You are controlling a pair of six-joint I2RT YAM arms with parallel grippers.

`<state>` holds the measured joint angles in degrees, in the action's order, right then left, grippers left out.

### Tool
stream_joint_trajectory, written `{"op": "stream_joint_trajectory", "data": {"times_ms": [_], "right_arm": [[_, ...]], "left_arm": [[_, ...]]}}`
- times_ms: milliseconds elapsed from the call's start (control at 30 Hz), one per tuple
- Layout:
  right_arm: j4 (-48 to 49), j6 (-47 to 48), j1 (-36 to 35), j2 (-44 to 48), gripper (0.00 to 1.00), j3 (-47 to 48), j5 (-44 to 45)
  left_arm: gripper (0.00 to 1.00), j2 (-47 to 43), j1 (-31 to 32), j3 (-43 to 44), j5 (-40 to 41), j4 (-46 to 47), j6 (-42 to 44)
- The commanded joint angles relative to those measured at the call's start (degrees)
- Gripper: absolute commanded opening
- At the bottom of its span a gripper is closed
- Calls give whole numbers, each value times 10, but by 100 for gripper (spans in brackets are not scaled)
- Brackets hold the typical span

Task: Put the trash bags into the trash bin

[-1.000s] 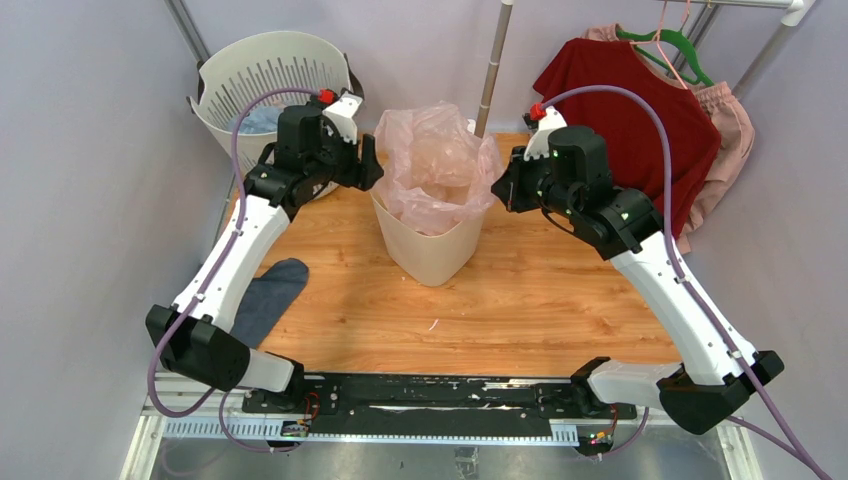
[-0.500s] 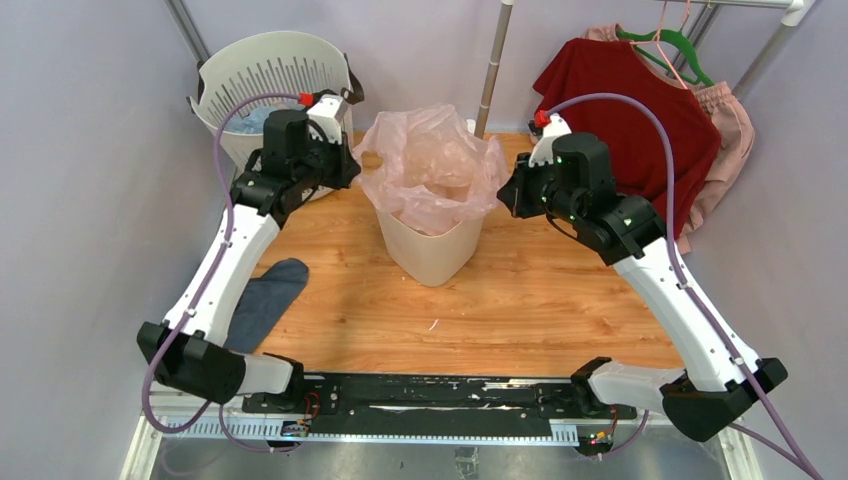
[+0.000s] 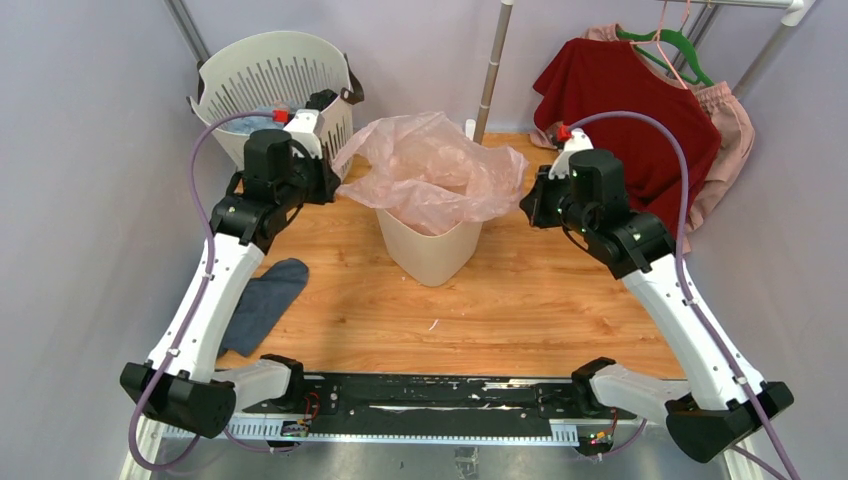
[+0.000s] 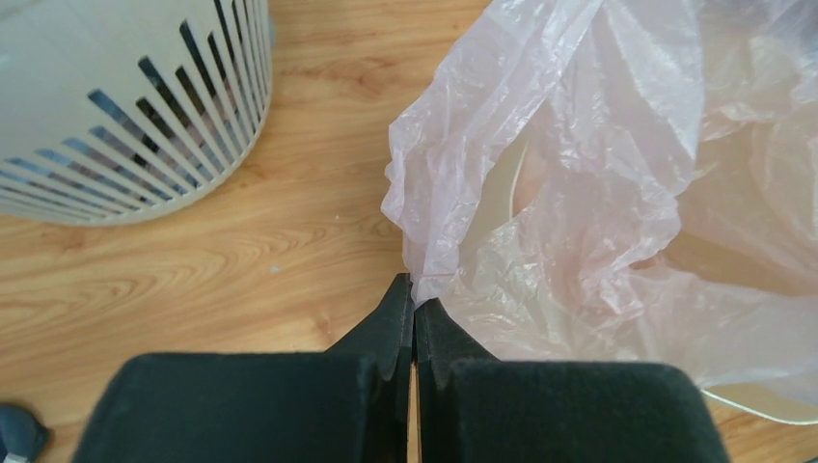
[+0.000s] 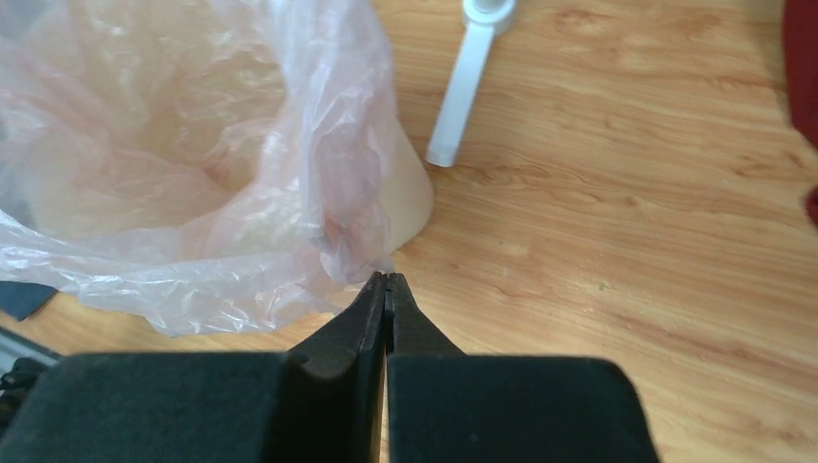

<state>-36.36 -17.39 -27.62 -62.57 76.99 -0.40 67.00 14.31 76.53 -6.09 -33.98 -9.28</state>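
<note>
Spanning left-right: trash bag (image 3: pixel 432 172) | mouth up | in trash bin (image 3: pixel 430 255)

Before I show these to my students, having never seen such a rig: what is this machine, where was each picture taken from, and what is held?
These are two robot arms bolted at the near edge of a wooden table. The wide picture looks down from above and behind them. The other two come from a camera on each wrist. The left gripper and right gripper are shut on opposite edges of a thin pink trash bag, spread over a cream trash bin. A slotted white basket and a blue-grey cloth are off to the left.
</note>
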Motion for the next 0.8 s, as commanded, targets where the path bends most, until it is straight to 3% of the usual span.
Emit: {"op": "stream_joint_trajectory", "data": {"times_ms": [0,367,767], "right_arm": [[19,-5,31,40,0,-39,29],[59,-25,53,72,0,-121,13],[113,-45,78,36,0,-189,-6]], "left_arm": [[0,-16,-8,-17,28,-19,-8],[0,-28,-10,-57,60,-18,-12],[0,-8,-10,-117,91,27,-20]]}}
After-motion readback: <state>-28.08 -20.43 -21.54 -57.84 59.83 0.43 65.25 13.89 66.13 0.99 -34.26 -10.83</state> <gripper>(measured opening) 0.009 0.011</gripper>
